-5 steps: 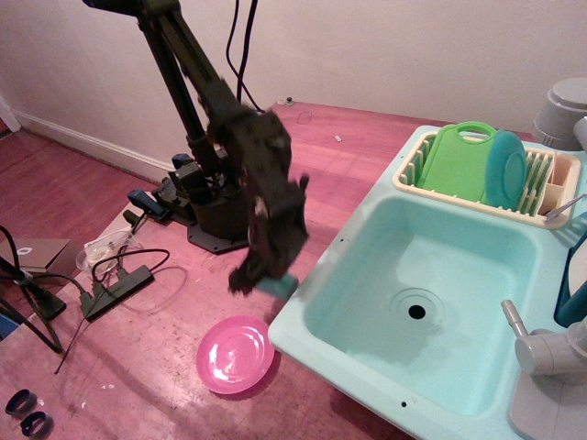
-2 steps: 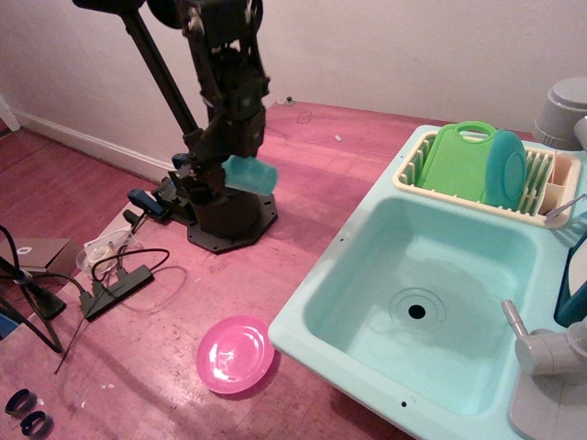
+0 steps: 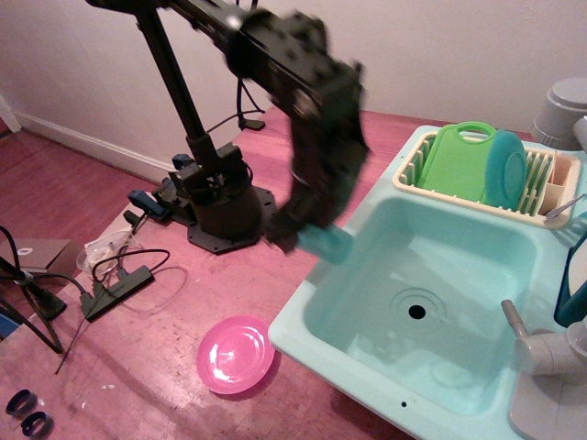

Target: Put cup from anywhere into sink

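Currently: claw (image 3: 307, 236) pinching cup (image 3: 326, 244), blurred, held at the near-left rim of sink (image 3: 367, 367). Basin lies rightward and below; cup's long axis seems tilted sideways.

You have a reddish tabletop carrying the turquoise sink (image 3: 367, 362), a pink plate (image 3: 235, 354) just beside it, the arm's black base (image 3: 220, 206) and a power strip (image 3: 115, 286) (cables trailing).
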Available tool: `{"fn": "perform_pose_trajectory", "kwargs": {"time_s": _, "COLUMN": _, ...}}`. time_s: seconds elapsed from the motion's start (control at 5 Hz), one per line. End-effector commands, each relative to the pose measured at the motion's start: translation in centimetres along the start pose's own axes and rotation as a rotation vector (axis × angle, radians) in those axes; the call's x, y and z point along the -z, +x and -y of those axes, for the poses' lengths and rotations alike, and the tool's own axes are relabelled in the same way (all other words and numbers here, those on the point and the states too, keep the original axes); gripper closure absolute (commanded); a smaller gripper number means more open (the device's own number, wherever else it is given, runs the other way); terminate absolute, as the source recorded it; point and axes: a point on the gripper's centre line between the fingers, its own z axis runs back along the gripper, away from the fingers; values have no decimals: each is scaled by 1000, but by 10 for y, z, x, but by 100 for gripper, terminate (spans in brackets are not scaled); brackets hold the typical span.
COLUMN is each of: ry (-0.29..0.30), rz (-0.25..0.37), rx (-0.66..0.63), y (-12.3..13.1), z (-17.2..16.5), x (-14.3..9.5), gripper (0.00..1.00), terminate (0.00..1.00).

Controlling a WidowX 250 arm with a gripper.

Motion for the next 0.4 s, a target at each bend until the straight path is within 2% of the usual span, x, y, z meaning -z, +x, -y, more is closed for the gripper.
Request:
{"fn": "perform_pose_trajectory", "kwargs": {"time_s": 0.0, "ry": -16, "rz": 61, "rx": -11, "y": 24, "z": -3, "x": -4, "gripper": 100, "terminate": 0}}
{"fn": "perform_pose_trajectory", "kwargs": {"time_s": 0.2, "ry": -25, "rz": 79, "rx": -23, "y": 35, "z": -5, "x": 2, "gripper": 100, "terminate": 0}}
